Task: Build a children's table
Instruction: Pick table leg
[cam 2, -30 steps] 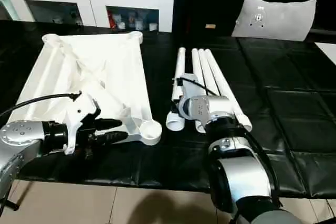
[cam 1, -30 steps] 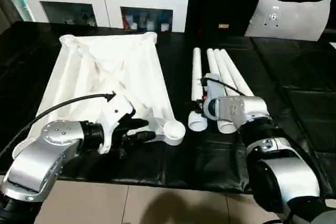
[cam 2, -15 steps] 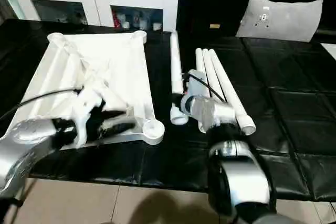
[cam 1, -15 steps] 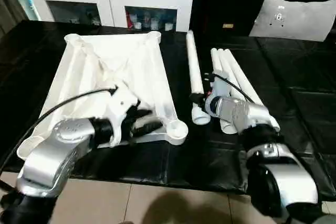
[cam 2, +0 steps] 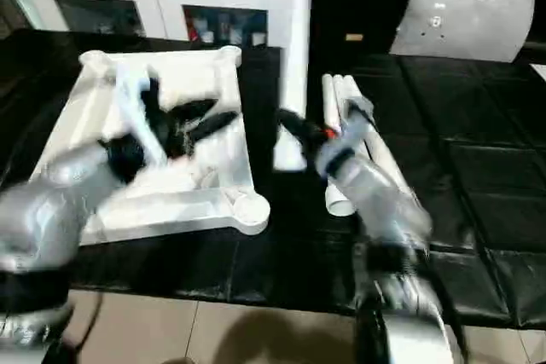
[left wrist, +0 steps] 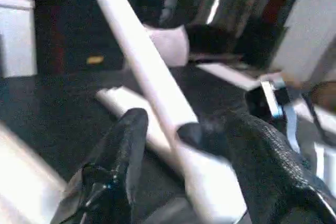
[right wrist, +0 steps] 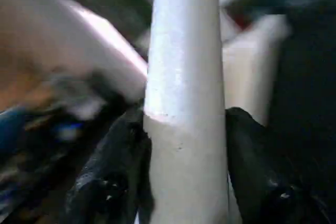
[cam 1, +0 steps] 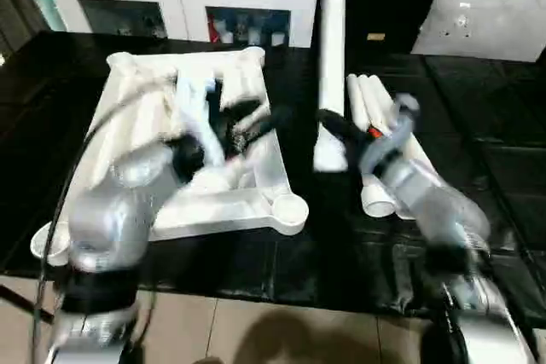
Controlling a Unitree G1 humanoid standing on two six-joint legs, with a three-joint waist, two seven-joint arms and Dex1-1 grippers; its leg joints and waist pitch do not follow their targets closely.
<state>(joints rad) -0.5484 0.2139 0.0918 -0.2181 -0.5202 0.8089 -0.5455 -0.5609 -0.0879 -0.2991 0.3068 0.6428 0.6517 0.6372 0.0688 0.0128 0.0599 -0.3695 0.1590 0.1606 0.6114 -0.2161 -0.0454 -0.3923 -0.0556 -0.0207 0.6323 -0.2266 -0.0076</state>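
The right tool (cam 1: 328,130) has lifted one leg (cam 1: 330,57) away from the three others (cam 1: 375,138), which lie side by side on the black table (cam 1: 478,176). Its fingers (right wrist: 105,182) pinch the thick end, so the first fitting can start. The leg now points up and away — long axis nearly upright, thick end low. The table top (cam 1: 256,202) lies ribs up, the left tool (cam 1: 252,121) over it with fingers spread — holding nothing.
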